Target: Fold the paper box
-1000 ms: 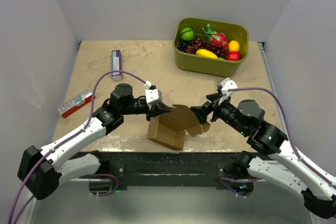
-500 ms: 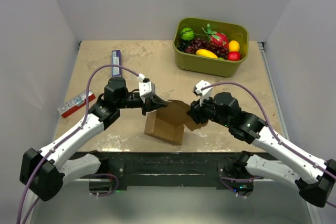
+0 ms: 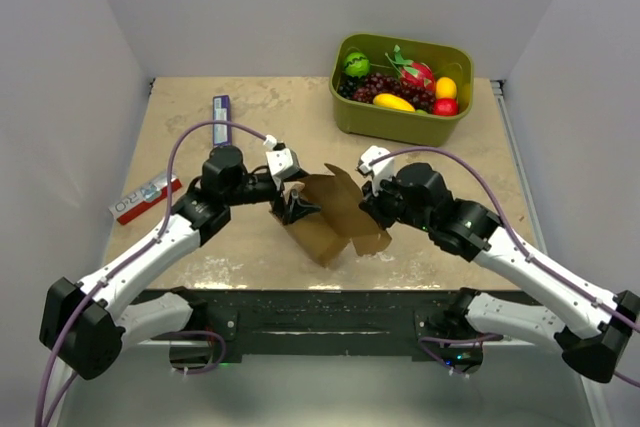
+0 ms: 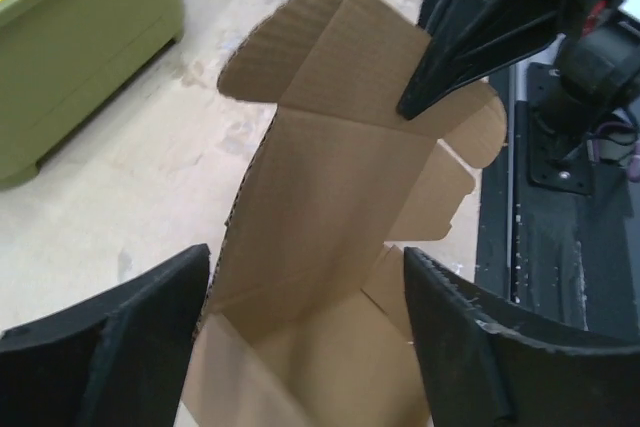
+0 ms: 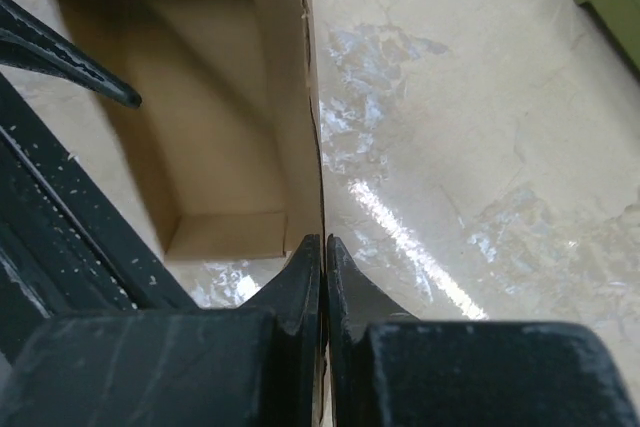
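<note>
- Top external view showing one paper box [image 3: 330, 217], brown and unprinted, sitting half-formed on the table [image 3: 470, 162] close to the near edge, between the left gripper [image 3: 297, 209] and the right gripper [image 3: 368, 209].
- Counting two arms, one reaching in from each side and meeting at that single box.
- Looking from the left wrist straight into the box's open mouth, with the far flaps standing up and one curved tab showing on the right.
- Holding the left gripper spread wide, its two fingers [image 4: 130, 337] straddling the open end of the box; touching the cardboard or not, cannot tell.
- Pinching one thin wall of the box with the right gripper, both fingers [image 5: 300, 277] pressed together on the cardboard edge.
- Seeing one green bin [image 3: 400, 127] heaped with toy fruit at the far right, well apart from the box.
- Seeing one red-and-white box [image 3: 145, 197] by the left edge and one purple-and-white box [image 3: 222, 122] farther back, both lying flat and apart from each other.
</note>
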{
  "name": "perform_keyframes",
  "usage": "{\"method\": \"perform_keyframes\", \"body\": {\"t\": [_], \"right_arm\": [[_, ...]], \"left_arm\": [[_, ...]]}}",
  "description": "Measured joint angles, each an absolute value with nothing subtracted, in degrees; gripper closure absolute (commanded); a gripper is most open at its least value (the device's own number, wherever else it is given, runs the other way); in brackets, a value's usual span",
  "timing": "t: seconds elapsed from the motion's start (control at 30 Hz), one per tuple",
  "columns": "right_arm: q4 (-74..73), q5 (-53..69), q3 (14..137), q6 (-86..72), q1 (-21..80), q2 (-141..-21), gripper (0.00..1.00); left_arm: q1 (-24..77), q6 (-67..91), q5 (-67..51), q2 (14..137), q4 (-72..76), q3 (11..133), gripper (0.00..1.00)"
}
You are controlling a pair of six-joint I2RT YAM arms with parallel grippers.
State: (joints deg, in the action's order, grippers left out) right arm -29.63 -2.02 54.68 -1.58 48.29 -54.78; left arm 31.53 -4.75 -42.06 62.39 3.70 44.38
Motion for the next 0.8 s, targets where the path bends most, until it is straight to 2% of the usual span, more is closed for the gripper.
{"method": "perform_keyframes", "body": {"t": [0.27, 0.43, 0.8], "right_arm": [[-32.36, -2.26, 61.17, 4.54, 48.58, -64.4, 1.0], [-35.51, -2.83, 66.28, 9.08, 49.47, -71.44, 1.0], [-40.45, -3.57, 71.5, 16.21, 49.98, -77.84, 1.0]], "left_arm": [[31.53, -0.49, -26.41, 55.29, 1.39, 44.03, 0.11], [31.64, 6.96, -19.55, 47.46, 8.95, 37.04, 0.11], [32.01, 9.02, -11.38, 49.93, 9.43, 33.32, 0.09]]}}
